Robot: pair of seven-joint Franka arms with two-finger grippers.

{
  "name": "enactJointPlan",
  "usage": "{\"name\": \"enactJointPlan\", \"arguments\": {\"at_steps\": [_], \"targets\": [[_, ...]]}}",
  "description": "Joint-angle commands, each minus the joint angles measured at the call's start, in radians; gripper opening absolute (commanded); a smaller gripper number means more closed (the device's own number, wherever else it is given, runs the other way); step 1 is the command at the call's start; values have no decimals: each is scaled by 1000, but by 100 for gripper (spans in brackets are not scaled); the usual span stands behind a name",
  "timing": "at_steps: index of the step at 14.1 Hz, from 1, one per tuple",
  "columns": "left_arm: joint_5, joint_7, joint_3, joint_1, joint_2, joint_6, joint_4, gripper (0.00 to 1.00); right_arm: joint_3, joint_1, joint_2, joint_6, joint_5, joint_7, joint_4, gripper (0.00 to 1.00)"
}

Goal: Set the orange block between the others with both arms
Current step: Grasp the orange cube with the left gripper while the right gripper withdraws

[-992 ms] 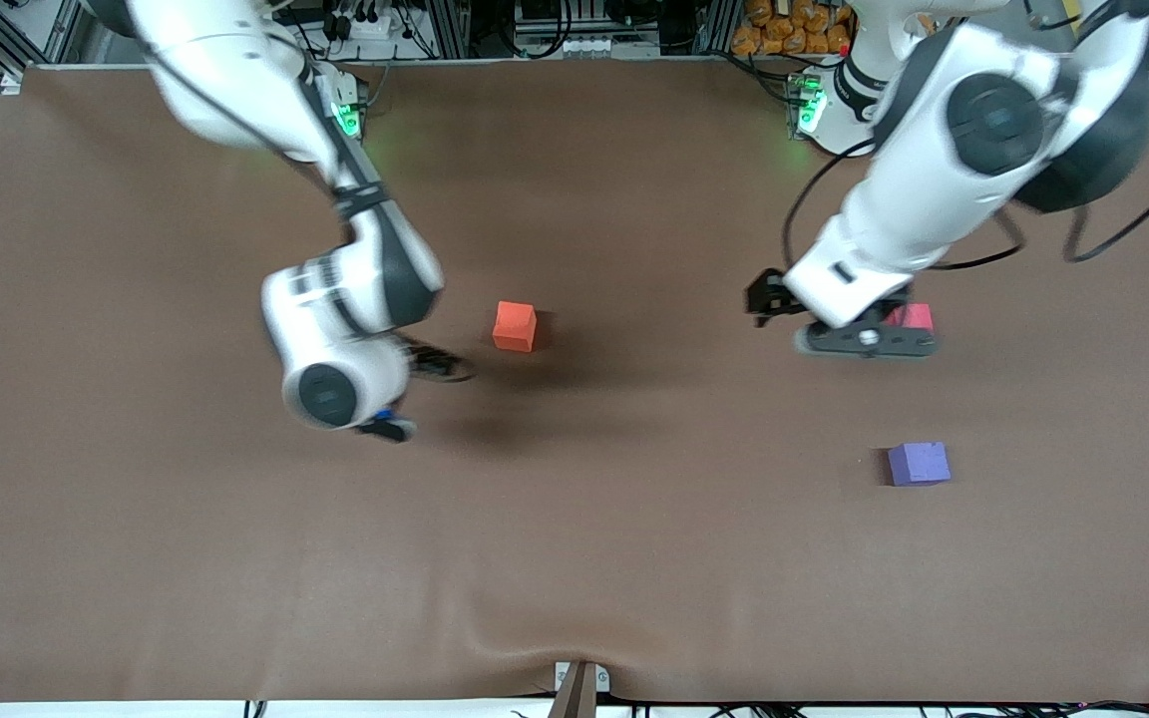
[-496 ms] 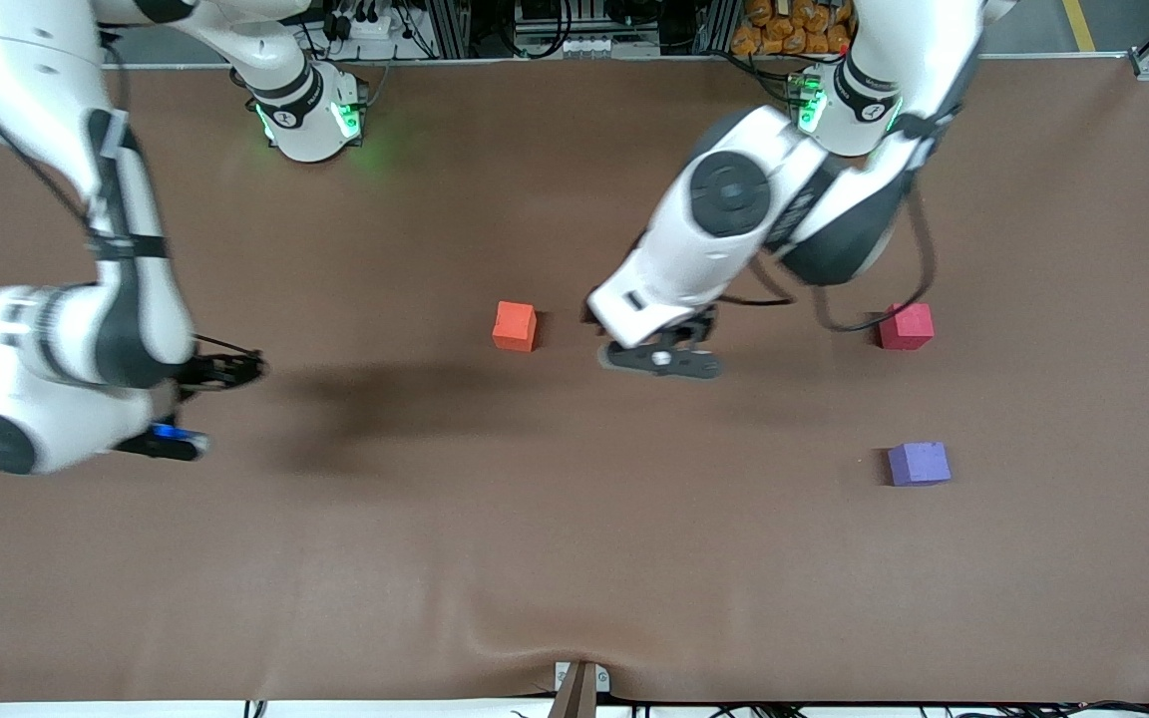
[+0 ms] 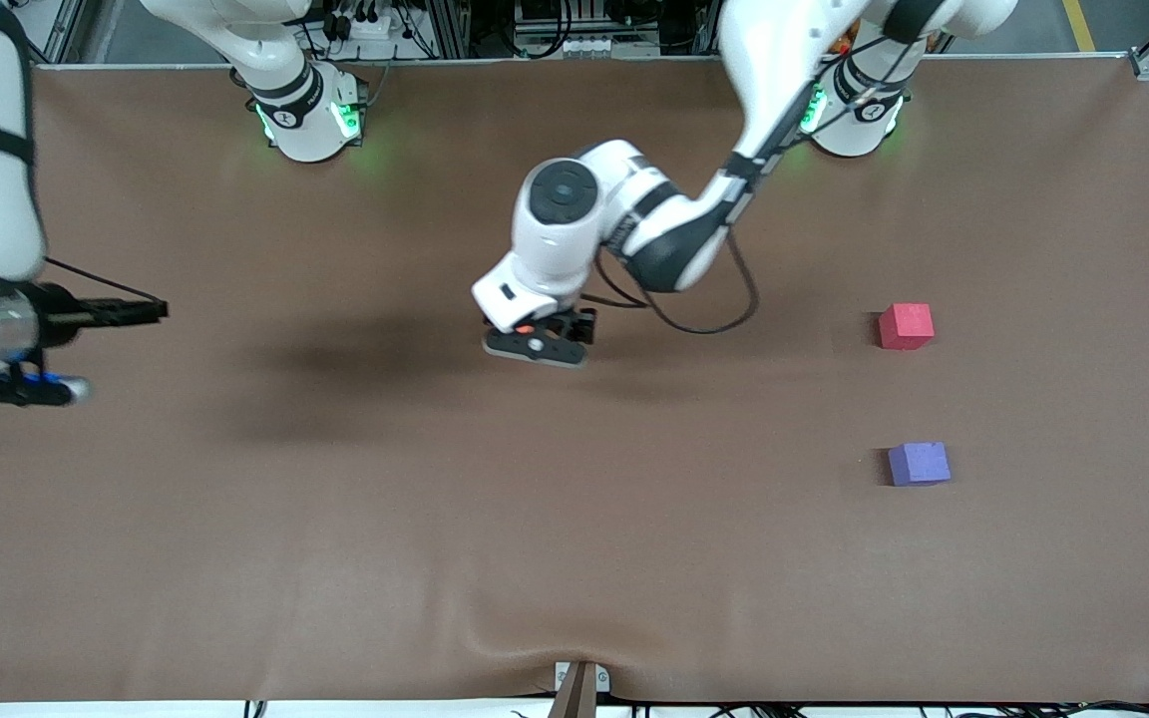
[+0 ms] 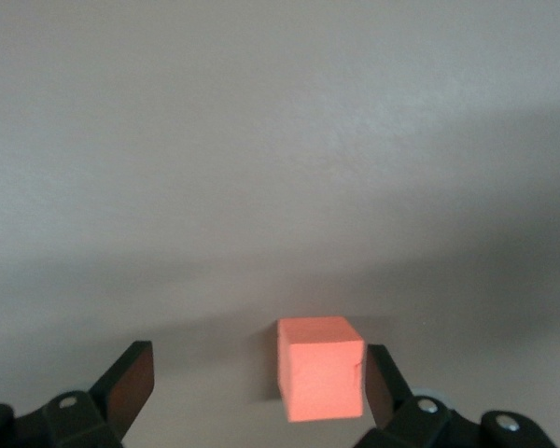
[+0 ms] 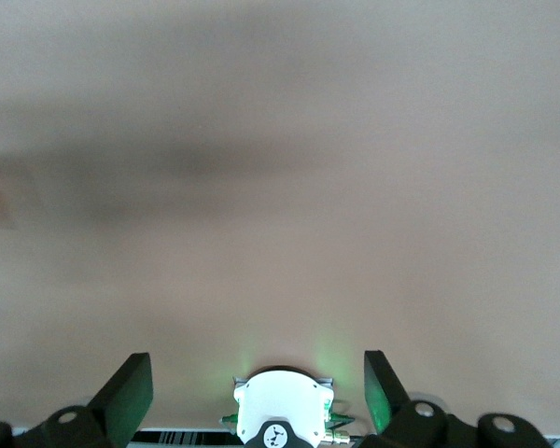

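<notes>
The orange block (image 4: 320,369) sits on the brown table well below the open fingers of my left gripper (image 4: 257,369), nearer to one finger (image 4: 381,378) than the other. In the front view the left gripper (image 3: 535,347) hangs over the block at mid-table and hides nearly all of it. The others, a red-pink cube (image 3: 906,326) and a purple cube (image 3: 919,464), lie toward the left arm's end, the purple one nearer the front camera, with a gap between them. My right gripper (image 3: 21,391) is open and empty over the table's edge at the right arm's end.
A brown mat (image 3: 574,558) covers the table. The arms' green-lit bases (image 3: 305,115) (image 3: 859,115) stand along the back edge. The right wrist view looks at the right arm's base (image 5: 280,411). A small bracket (image 3: 579,688) sits at the front edge.
The left arm swung from over the red-pink cube across to the orange block. The right arm swung away from the orange block to its own end of the table. No block moved.
</notes>
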Motion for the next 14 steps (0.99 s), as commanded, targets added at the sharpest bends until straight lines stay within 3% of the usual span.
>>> {"name": "enactJointPlan", "arguments": {"at_steps": [1, 5, 9, 14], "targets": [[20, -21, 35, -44, 75, 43, 52, 100, 21, -44, -123, 25, -34, -13, -53, 100], [17, -48, 35, -70, 125, 72, 49, 100, 18, -53, -151, 86, -44, 2, -39, 100], [17, -213, 35, -113, 141, 72, 42, 100, 21, -42, -143, 158, -44, 5, -31, 100], [20, -237, 35, -125, 185, 72, 41, 100, 26, -12, -138, 160, -25, 10, 22, 100]]}}
